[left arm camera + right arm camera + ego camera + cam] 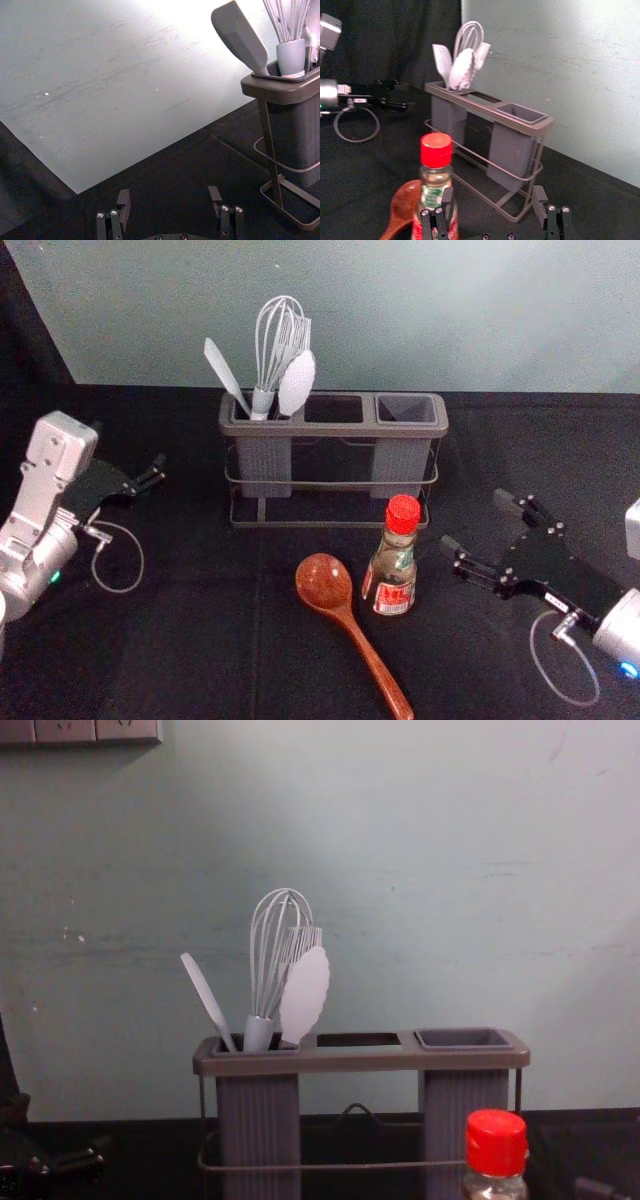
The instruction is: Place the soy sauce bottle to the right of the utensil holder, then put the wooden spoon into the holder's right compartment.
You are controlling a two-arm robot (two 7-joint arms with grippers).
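In the head view my right gripper stands open to the right of the soy sauce bottle, apart from it. The upright, red-capped bottle is in front of the holder's right part. The wooden spoon lies left of the bottle, handle towards the front. The grey utensil holder has an empty right compartment. In the right wrist view one finger of the open gripper overlaps the bottle. My left gripper is parked, open, left of the holder; its wrist view shows the gripper holding nothing.
A whisk, a spatula and other pale utensils stand in the holder's left compartment. Behind the holder rises a pale wall. Black cloth covers the table, with bare cloth right of the holder.
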